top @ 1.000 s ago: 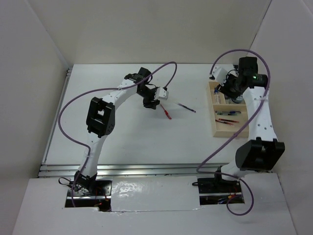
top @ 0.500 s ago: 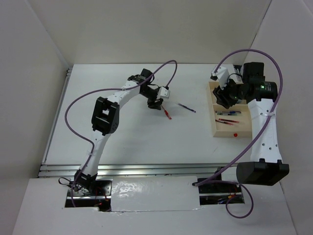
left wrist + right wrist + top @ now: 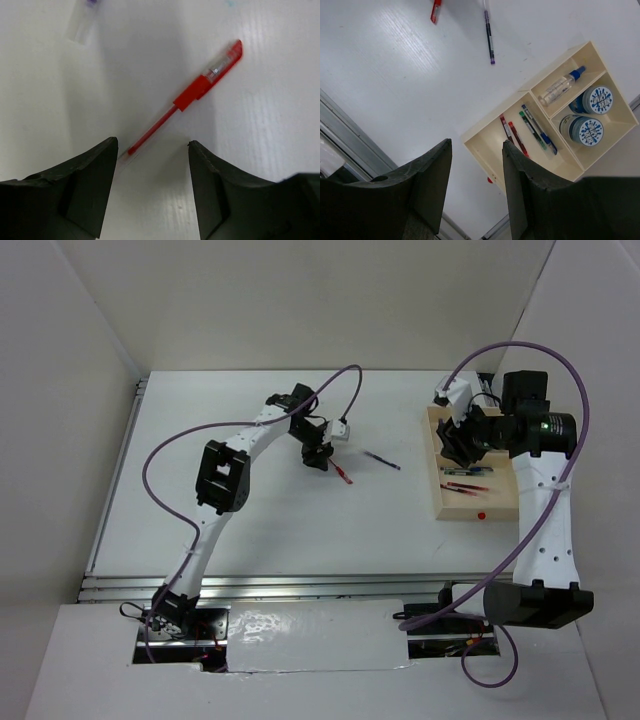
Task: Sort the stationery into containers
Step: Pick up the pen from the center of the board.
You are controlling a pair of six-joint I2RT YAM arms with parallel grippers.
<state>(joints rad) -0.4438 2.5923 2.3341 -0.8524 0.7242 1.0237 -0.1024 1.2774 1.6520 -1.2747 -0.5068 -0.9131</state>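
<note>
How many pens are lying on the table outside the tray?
2: a red pen just ahead of the open left gripper, and a dark pen farther toward the tray. None seem hidden.

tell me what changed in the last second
The left end effector edged toward the red pen, jaws widening either side of its tip, nothing gripped. The right end effector shifted a little over the tray, holding nothing. Red pen, purple pen and tray stayed put.
</note>
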